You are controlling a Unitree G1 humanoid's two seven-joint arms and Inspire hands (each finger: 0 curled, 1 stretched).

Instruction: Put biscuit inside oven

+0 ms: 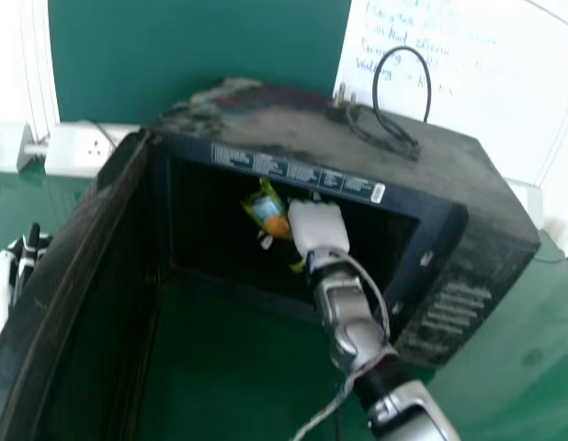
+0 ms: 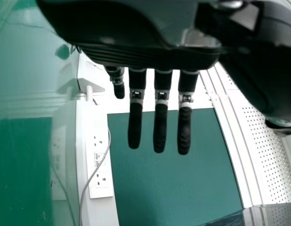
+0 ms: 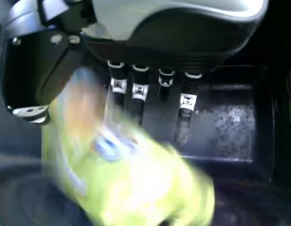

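In the head view, the biscuit packet (image 1: 267, 211) is partly hidden by the right hand (image 1: 318, 228); in the right wrist view, it is blurred and cropped by the bottom edge. The depths of the oven (image 1: 486, 211) are lost in darkness. The left hand (image 1: 3, 292) and oven door (image 1: 77, 266) are cut off by the head view's left edge.

Counted in and around one dusty oven (image 1: 468, 276) with one door (image 1: 91, 248): one biscuit packet (image 1: 267, 209), one right hand (image 1: 319, 228), one left hand (image 1: 2, 287), one power cord (image 1: 428, 87), one sheet of handwriting (image 1: 468, 92), one green table (image 1: 229, 367) and at least one power strip (image 1: 86, 147).
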